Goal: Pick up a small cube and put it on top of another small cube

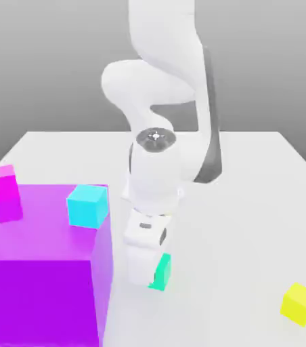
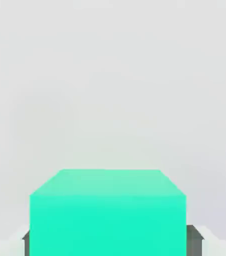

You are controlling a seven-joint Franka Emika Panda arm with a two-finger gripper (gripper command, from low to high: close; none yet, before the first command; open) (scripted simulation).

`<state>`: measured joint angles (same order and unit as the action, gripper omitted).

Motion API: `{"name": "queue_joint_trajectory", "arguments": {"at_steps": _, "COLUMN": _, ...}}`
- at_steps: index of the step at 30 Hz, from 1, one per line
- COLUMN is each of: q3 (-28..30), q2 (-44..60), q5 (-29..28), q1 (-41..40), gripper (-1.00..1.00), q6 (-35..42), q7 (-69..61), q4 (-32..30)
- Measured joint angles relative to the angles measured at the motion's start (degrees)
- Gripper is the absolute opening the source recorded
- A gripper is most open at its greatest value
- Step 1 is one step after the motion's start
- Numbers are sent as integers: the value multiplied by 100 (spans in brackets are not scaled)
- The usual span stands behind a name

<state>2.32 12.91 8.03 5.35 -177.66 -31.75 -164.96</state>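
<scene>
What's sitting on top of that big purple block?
Two small cubes rest on the big purple block: a cyan cube and a magenta cube. The block's top beneath each cube is covered.

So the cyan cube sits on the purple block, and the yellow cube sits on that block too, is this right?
Not quite. The cyan cube does sit on the purple block, but the yellow cube lies on the white table, toward the exterior view's right.
</scene>
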Motion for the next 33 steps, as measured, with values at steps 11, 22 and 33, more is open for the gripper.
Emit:
{"name": "queue_joint_trajectory", "arguments": {"at_steps": 11, "q3": 367, "q2": -1469, "q5": -899, "q1": 332, "gripper": -100, "q6": 1351, "q7": 841, "q4": -108}}
{"name": "queue_joint_trajectory", "arguments": {"at_steps": 22, "q3": -395, "q2": -618, "q5": -859, "q1": 1925, "gripper": -100, "q6": 2688, "q7": 3368, "q4": 2081}}
{"name": "queue_joint_trajectory", "arguments": {"at_steps": 33, "q3": -542, "q2": 557, "q5": -1034, "q1": 2421, "gripper": 100, "q6": 2244, "q7": 4292, "q4": 2810}}
